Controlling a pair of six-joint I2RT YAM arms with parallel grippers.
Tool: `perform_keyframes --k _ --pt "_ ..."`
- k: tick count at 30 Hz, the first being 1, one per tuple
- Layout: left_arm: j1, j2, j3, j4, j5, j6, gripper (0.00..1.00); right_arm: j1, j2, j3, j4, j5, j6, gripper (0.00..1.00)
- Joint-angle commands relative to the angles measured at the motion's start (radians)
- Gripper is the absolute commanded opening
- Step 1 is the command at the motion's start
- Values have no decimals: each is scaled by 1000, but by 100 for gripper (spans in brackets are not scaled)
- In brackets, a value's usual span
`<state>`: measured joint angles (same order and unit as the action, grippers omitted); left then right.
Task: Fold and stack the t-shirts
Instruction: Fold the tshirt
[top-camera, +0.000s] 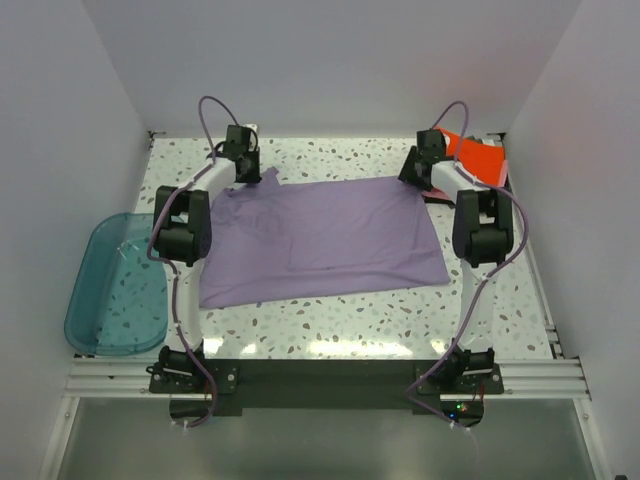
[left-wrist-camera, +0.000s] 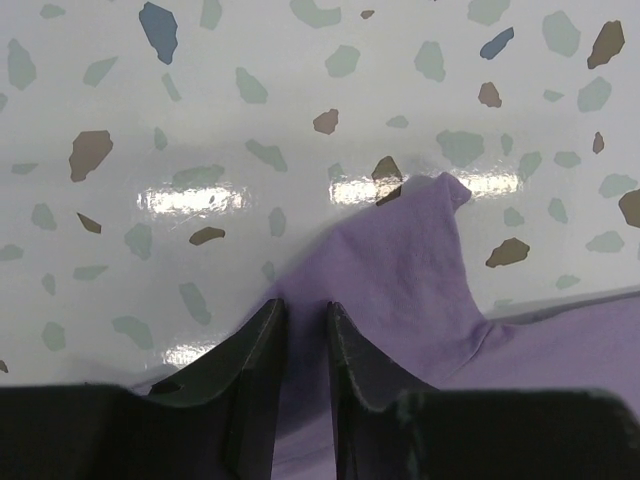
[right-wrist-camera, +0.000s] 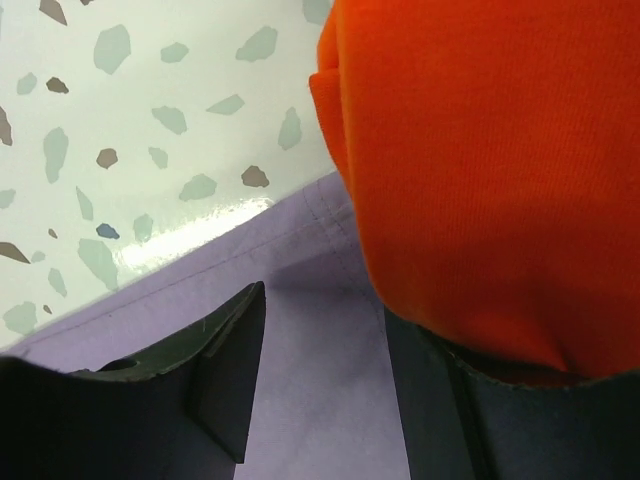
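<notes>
A large lavender t-shirt lies spread flat in the middle of the table. My left gripper is at its far left corner. In the left wrist view the gripper has its jaws nearly together, with a fold of the lavender cloth pinched between them. My right gripper is at the shirt's far right corner. In the right wrist view it is open, low over the lavender hem. An orange-red t-shirt lies at the back right and hangs over the right finger.
A teal translucent tub sits at the table's left edge. White walls close in the back and both sides. Thin pink and dark cloth edges show under the orange shirt. Speckled tabletop shows in front of the lavender shirt.
</notes>
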<state>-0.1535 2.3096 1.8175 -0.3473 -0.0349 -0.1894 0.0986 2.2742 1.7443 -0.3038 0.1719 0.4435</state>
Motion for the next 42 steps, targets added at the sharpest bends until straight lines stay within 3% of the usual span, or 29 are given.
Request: perform_keyframes --k 1,6,27,40,42 --pt "0 8 2 45 -28 21 27 -40 -32 -26 -14 -21 67 55" --pt "2 22 19 33 -51 18 20 -86 -31 -45 11 -161 96 57" --pt "2 39 51 7 -94 21 4 -197 -73 -112 38 -206 127 59" --pt "3 13 54 28 -80 22 2 -174 -19 -26 -14 -190 55 58" --pt "3 -25 17 77 -53 19 9 -152 -10 -5 -29 -177 28 58"
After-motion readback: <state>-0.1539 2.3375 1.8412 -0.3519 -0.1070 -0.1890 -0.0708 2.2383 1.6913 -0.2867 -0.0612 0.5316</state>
